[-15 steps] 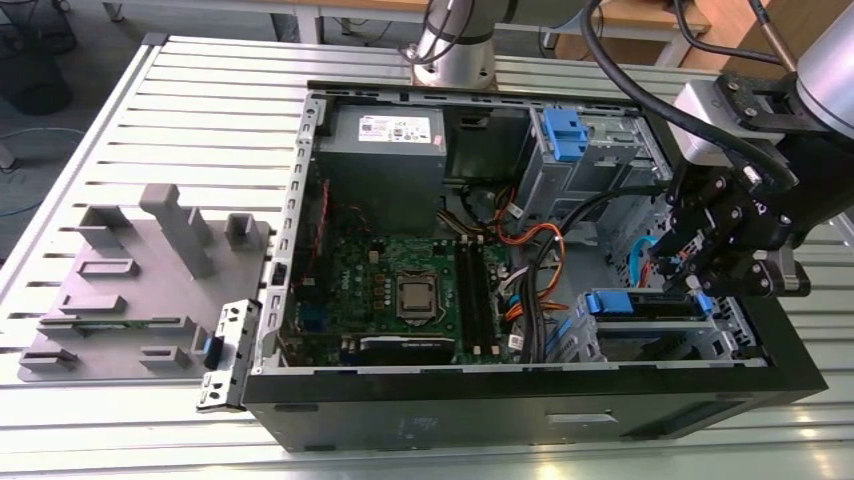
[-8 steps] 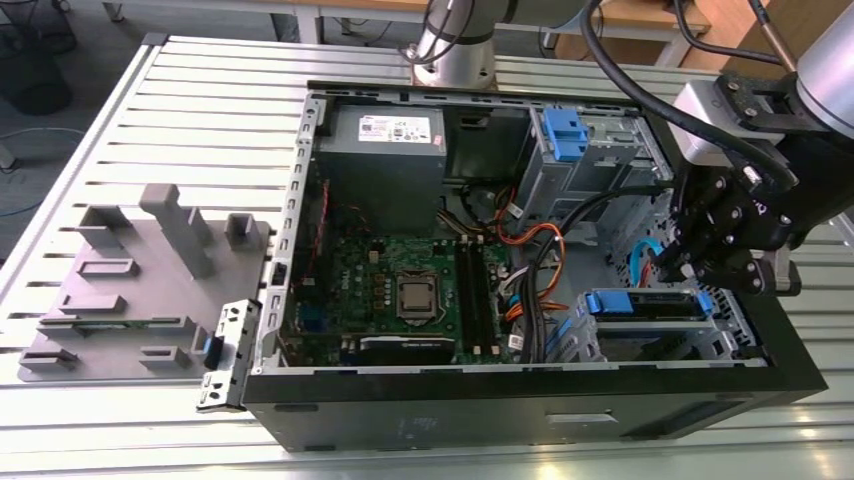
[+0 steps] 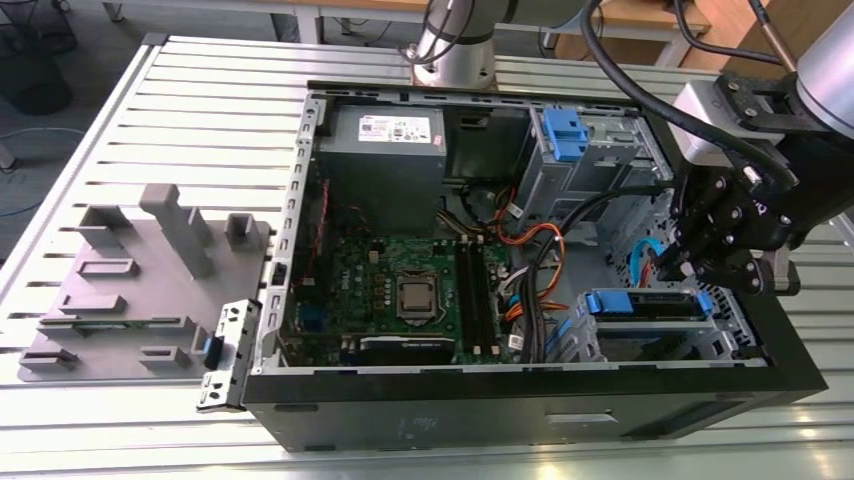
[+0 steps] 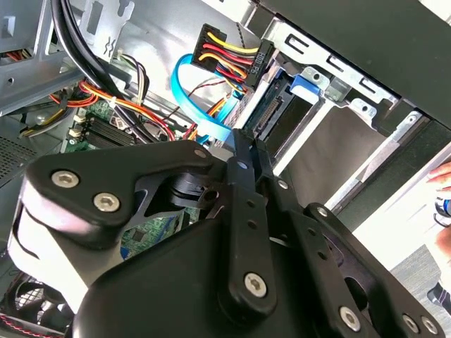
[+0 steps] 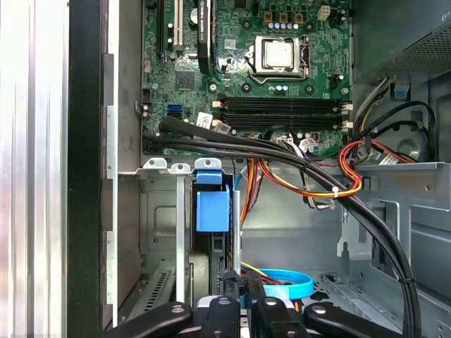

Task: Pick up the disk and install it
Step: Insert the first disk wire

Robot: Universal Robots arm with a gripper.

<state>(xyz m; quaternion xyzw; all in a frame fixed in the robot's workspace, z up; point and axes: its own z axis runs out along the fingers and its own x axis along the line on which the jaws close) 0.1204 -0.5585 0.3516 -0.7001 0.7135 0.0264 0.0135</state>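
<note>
The disk (image 3: 647, 303) lies in the drive bay at the case's near corner, on the exterior view's right, its blue carrier facing up. In the first wrist view its blue handle (image 5: 212, 210) stands between the bay's metal walls. In the second wrist view its connector end (image 4: 271, 113) shows under a black power plug. My gripper (image 3: 687, 272) hangs just above that bay, fingers pointing down into the case. In both wrist views the gripper (image 5: 242, 285) (image 4: 248, 144) has its fingers close together, right at the disk's end, holding nothing.
The open computer case (image 3: 534, 395) holds a motherboard (image 3: 400, 290), a grey power-supply box (image 3: 384, 130), a grey cage with a blue latch (image 3: 561, 135) and loose cables (image 3: 534, 260). A grey fixture (image 3: 134, 270) lies on the slotted table. A hand (image 4: 440, 176) shows outside the case.
</note>
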